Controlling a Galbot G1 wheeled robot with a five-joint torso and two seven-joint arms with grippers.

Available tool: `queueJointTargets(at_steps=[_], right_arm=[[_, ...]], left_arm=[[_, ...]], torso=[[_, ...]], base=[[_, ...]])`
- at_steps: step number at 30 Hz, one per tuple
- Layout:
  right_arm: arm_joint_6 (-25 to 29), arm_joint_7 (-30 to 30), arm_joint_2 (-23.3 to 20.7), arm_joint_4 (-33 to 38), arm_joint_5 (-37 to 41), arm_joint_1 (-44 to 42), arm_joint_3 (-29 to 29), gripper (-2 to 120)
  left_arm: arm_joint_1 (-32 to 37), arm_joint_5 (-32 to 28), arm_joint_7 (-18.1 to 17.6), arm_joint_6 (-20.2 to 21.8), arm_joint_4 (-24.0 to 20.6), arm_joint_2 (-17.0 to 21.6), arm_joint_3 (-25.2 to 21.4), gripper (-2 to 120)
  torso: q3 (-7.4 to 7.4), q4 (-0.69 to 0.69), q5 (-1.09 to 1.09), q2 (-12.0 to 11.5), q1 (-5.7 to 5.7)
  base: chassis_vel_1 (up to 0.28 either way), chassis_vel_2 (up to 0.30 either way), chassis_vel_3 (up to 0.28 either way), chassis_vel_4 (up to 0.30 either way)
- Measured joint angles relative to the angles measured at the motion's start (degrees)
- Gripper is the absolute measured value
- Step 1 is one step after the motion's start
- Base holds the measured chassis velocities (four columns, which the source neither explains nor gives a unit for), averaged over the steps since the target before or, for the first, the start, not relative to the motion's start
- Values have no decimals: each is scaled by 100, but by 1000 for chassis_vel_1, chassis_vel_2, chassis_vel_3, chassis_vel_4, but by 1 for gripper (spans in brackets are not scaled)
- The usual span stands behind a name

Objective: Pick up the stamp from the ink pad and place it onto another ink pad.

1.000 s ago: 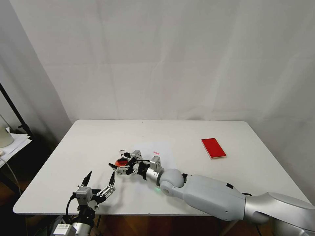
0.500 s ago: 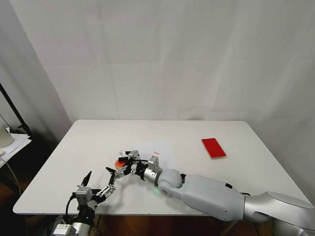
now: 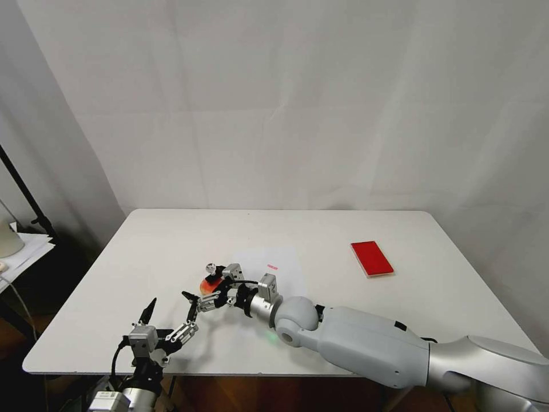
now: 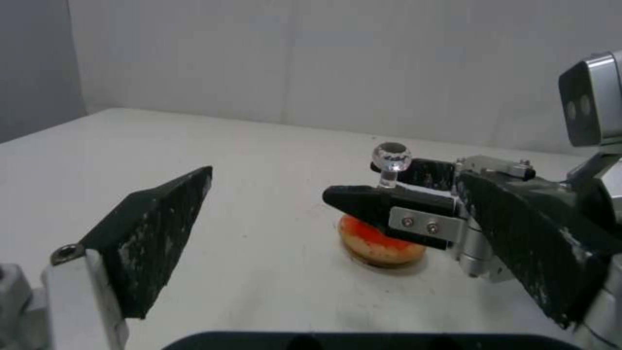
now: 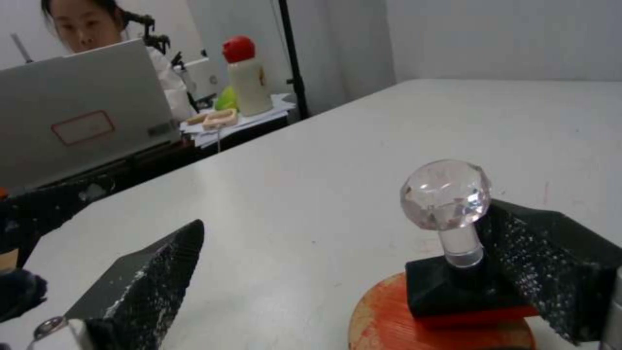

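The stamp [image 3: 211, 269] [image 5: 447, 228], a black base with a clear ball knob [image 4: 391, 156], stands upright on the small round orange-red ink pad [image 3: 205, 284] [image 5: 382, 330] [image 4: 379, 243] left of the table's middle. My right gripper [image 3: 203, 289] [image 5: 347, 218] is open around it. One finger [image 5: 551, 262] sits close against the stamp's base, and the other [image 5: 143, 287] stands well apart. The flat red rectangular ink pad [image 3: 372, 258] lies bare at the right. My left gripper [image 3: 171, 312] [image 4: 334, 175] hangs open near the front edge, pointing at the stamp.
A pale sheet of paper [image 3: 269, 263] with a small pink mark lies behind the right wrist. The white table [image 3: 320, 229] ends close to the left gripper at the front. Off the table's left are a black stand [image 3: 26, 194] and a cluttered desk [image 5: 214, 121].
My right gripper's fingers have spread wider and drawn a little leftward and nearer, while the stamp stays on the round pad. The left gripper has hardly moved.
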Motion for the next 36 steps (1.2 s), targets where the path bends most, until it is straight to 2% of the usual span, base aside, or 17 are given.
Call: queueJointTargets(at_steps=[27, 31, 36], right_arm=[[13, 16, -124, 14, 10, -88, 156, 100], [13, 37, -250, 81, 15, -57, 181, 100], [11, 121, -711, 389, 22, -3, 249, 100]], left_arm=[[2, -1, 8, 14, 0, 0, 8, 100], [1, 0, 8, 13, 0, 0, 8, 100], [1, 0, 7, 14, 0, 0, 6, 100]], torso=[[0, 0, 0, 0, 0], [0, 0, 0, 0, 0], [0, 0, 1, 0, 0]], base=[[0, 0, 0, 0], [0, 0, 0, 0], [0, 0, 0, 0]])
